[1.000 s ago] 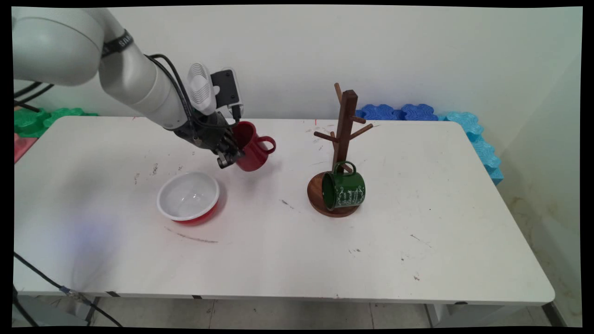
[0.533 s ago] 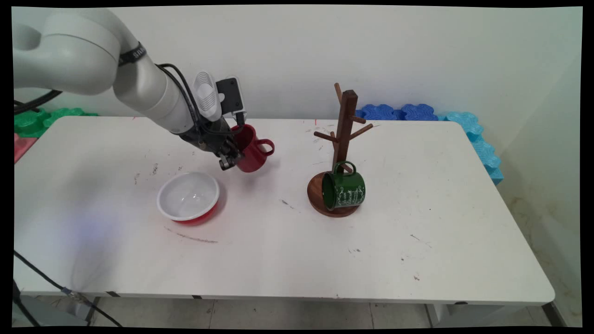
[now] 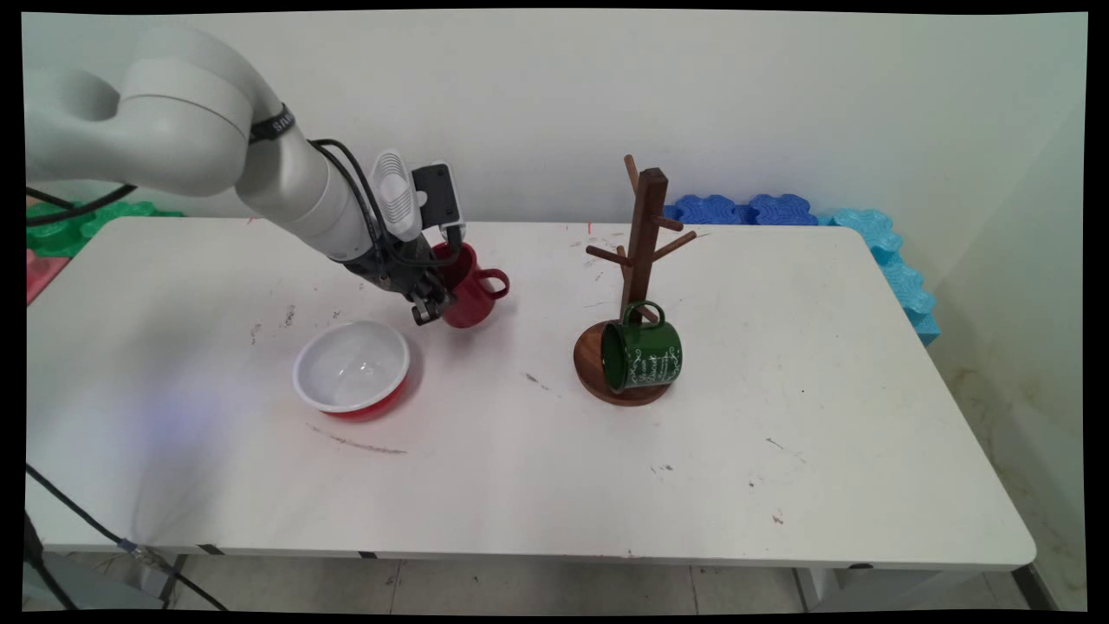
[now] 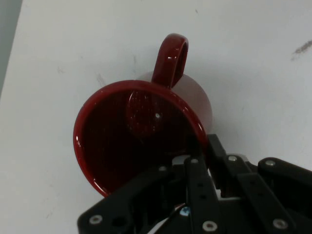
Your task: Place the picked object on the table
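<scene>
Having lowered since a second ago and now tilting less. Gripper clamping on the wall of the red mug, one finger inside the rim, the other outside, handle pointing away toward the mug tree. Mug sitting at or just above the table, behind the red-and-white bowl. Risking a slip: pinching only a thin glossy wall, off-centre, so twisting or tipping likely. Green mug hanging on a low peg.

Obstacles: bowl centre-left; mug tree with green mug centre | Free: bench lower and right frame.
</scene>
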`<state>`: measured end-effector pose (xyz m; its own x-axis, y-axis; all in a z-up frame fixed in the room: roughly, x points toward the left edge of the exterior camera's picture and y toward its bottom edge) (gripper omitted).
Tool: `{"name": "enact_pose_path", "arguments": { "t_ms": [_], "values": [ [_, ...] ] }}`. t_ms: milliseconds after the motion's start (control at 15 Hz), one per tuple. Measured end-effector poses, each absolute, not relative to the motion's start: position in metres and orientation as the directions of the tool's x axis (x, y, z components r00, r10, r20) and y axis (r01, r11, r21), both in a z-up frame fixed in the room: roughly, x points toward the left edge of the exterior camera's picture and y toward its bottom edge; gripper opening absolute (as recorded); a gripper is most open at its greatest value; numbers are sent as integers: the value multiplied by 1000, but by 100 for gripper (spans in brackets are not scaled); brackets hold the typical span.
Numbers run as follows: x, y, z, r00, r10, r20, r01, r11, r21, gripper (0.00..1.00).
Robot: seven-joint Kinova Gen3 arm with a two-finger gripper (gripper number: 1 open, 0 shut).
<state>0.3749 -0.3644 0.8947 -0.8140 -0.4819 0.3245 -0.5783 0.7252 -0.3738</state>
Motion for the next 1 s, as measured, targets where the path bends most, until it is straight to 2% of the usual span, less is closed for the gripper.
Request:
{"name": "enact_pose_path", "arguments": {
  "t_ms": [1000],
  "values": [
    [377,-371,874,-822,-481,305,-569,729,-380,0]
  ]
}}
